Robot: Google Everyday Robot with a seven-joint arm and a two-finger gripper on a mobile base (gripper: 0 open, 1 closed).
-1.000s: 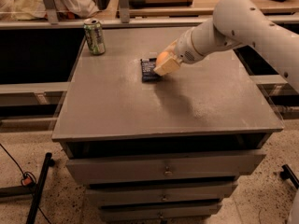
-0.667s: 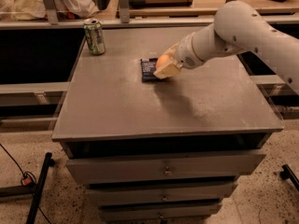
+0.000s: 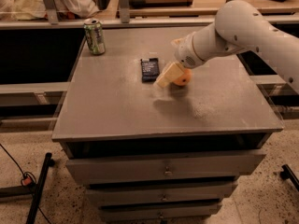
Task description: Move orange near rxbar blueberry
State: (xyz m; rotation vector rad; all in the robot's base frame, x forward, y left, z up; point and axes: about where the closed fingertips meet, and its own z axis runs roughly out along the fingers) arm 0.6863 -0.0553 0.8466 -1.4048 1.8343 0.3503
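- My gripper (image 3: 172,78) hangs low over the grey cabinet top (image 3: 117,111), just to the right of the rxbar blueberry (image 3: 150,69) as the camera sees it, and level with the bar's near end.
- The orange (image 3: 183,77) is tucked against the gripper's far-right side. A pale part of the gripper crosses its left edge, so only its right half shows.
- My gripper is open, not closed on the orange. The side of the gripper behind the fruit is hidden.
- The orange is round and shows no long axis. I cannot make out a stem end, so I cannot say which way it points.
- It appears to sit on the top.
- The orange lies near the rxbar blueberry but not touching it, with my gripper between the two.
- The rxbar blueberry lies flat, face up. Its long axis runs from the near side of the top toward the far side, only slightly skewed.
- My white arm (image 3: 252,31) comes in from the right of the bar, well above the surface, and bends down to the gripper.
- A green can (image 3: 94,36) stands upright well apart from the bar, beyond it and to its left, near the far left corner.
- Below the bar's surface, the cabinet front shows stacked drawers (image 3: 163,169).
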